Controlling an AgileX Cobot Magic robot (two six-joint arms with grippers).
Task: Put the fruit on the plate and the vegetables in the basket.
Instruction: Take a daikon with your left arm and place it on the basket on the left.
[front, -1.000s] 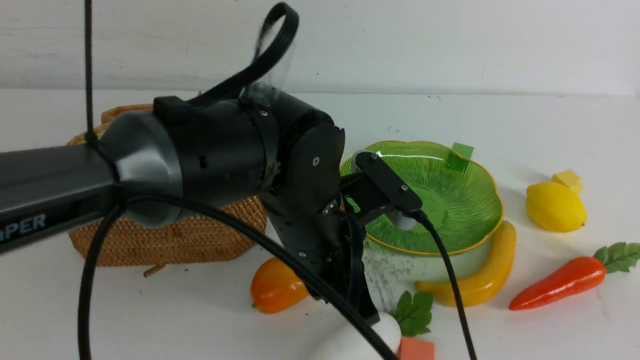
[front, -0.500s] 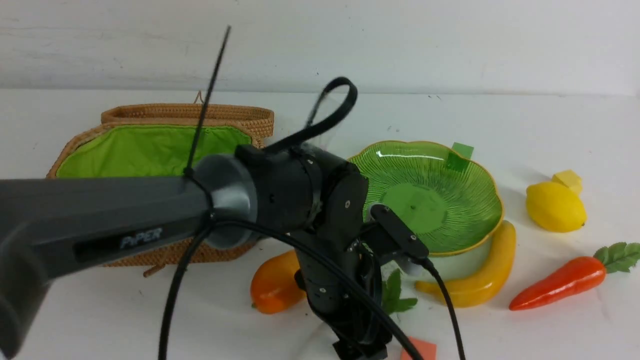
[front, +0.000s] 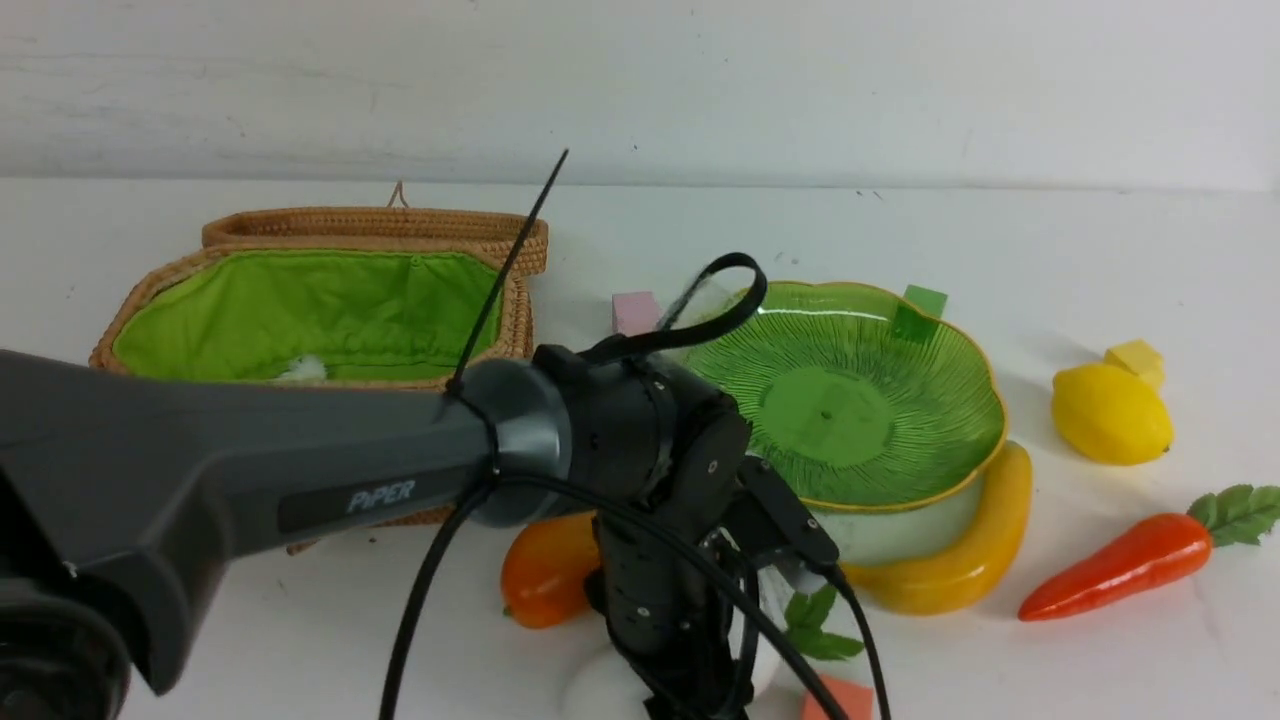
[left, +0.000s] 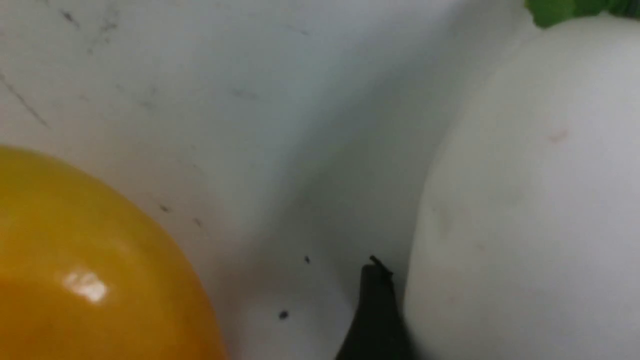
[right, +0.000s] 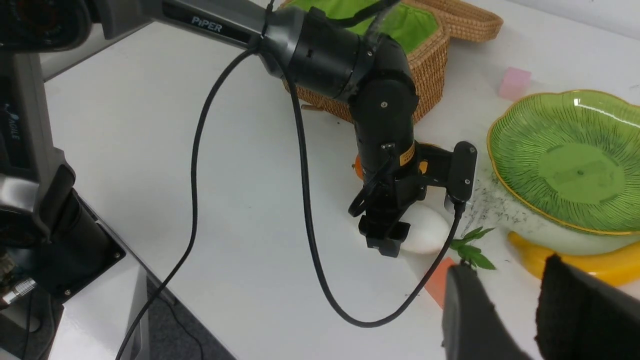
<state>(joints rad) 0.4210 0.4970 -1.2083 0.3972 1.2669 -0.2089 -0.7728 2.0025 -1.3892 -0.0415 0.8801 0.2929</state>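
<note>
So the left claw (right: 382, 242) is down at the radish (right: 425, 232) near the front edge of the counter (front: 250, 620), one finger (left: 375, 310) against it, can't tell if it's clamped. Right claw (right: 505, 265) hangs apart, empty; mango (front: 545, 580) sits near the radish.

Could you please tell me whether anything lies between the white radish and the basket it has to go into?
Yes. The mango lies on the table between the radish and the basket. The basket's lid is folded back, so the top is open. Lifting the radish over the mango should probably clear it.
</note>
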